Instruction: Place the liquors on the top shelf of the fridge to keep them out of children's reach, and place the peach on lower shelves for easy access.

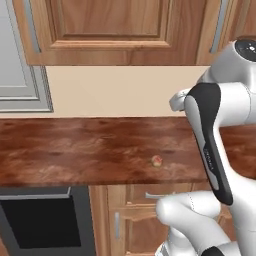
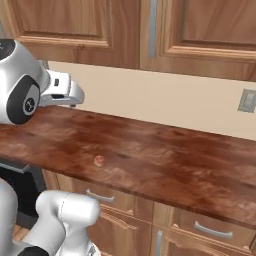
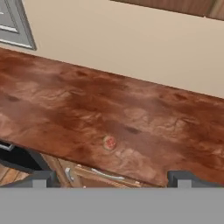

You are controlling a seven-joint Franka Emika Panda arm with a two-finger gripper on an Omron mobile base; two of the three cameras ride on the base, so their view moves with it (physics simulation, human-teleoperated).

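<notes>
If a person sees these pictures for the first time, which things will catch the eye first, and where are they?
The tiny orange-pink peach catches the eye first: it lies alone on the dark reddish wooden counter, near its front edge. The white robot arm rises large at the right of the left base view. In the hand view, the gripper looks open, its fingertips wide apart above the peach.

The peach [image 1: 157,160] is being shown lying alone on the reddish-brown wooden counter [image 1: 75,150], near its front edge and just left of the white arm [image 1: 215,145], whose dark-banded link is crossing the counter's right side. Wooden upper cabinets [image 1: 115,30] are being seen above a cream wall [image 1: 115,92], with part of a grey-framed window [image 1: 22,80] at the upper left. Below the counter, the black-fronted oven [image 1: 42,222] is being seen at the left, beside wooden lower cabinets [image 1: 125,215]
</notes>
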